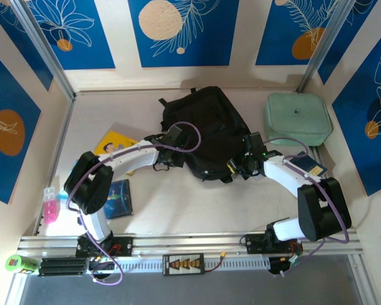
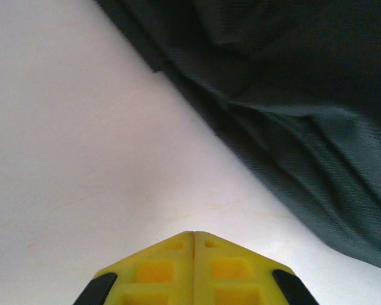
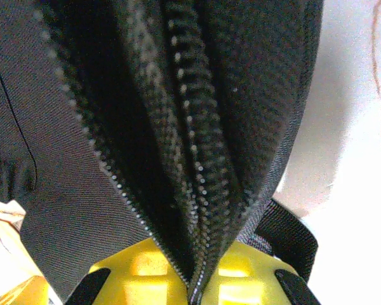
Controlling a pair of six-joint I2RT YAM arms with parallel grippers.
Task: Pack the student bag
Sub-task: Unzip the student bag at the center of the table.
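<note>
Low in frame, the right gripper is seen pinched onto the zipper edge of the student bag, the left gripper is pressed together on nothing just beside it, and the bag, sprawled mid-frame overhead, is probably best treated as floppy, so seams get grabbed.

student bag mid-table, zip case right of it, book left.

The student bag — black, soft fabric, rounded — lies flat at the centre, toward the far side, a strap loop at its far-left corner and zip teeth showing along its near-right edge.
</note>
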